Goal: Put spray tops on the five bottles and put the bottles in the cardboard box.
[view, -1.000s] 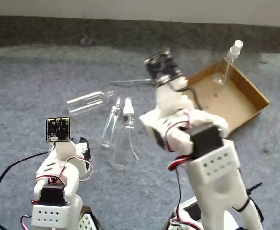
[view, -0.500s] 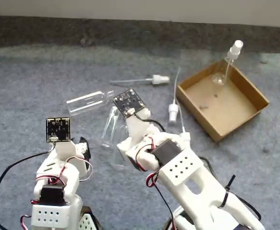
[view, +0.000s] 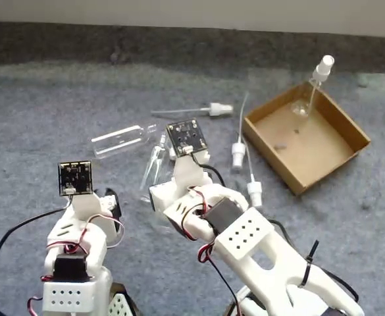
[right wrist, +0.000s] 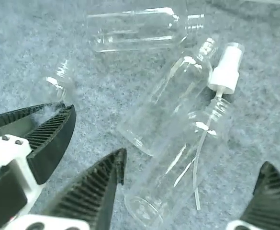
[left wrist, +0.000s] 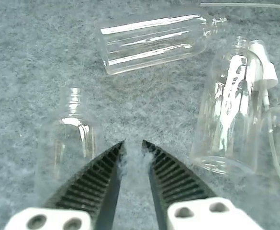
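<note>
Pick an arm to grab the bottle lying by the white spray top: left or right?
Right, probably. The right gripper is wide open with that bottle between its jaws in its wrist view, spray top alongside. The left gripper is barely open and sits beside a different, smaller bottle.

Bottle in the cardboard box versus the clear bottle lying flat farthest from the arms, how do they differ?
The boxed bottle stands on end in the far corner of the cardboard box; the lying bottle rests on its side on the carpet. The boxed bottle wears a white spray top; the lying bottle's neck is bare. Both are clear.
</note>
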You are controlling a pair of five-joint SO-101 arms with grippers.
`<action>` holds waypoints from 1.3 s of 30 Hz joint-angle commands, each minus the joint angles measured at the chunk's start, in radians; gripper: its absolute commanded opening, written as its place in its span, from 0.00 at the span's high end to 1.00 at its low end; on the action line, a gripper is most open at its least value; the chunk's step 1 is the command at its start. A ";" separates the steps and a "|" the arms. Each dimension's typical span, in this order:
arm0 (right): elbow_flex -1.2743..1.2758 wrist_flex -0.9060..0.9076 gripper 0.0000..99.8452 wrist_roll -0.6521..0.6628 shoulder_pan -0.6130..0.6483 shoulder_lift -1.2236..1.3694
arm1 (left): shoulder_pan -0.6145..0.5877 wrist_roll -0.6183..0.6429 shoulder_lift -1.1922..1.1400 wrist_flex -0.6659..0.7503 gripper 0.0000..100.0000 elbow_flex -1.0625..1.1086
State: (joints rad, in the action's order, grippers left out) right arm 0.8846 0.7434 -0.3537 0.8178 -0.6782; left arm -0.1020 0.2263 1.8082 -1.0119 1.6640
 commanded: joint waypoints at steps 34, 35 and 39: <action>-0.179 -0.041 0.87 -0.063 -0.140 0.469 | -0.025 -0.006 0.008 0.021 1.00 -0.016; -0.179 -0.041 0.87 -0.061 -0.154 0.469 | -0.025 -0.006 0.008 0.021 1.00 -0.016; -0.179 -0.039 0.87 0.041 -0.182 0.469 | -0.025 -0.006 0.008 0.021 1.00 -0.016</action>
State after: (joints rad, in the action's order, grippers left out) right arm 0.7633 0.7127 -0.3844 0.6705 -0.1933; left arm -0.1174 0.2263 1.8082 -1.0119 1.6640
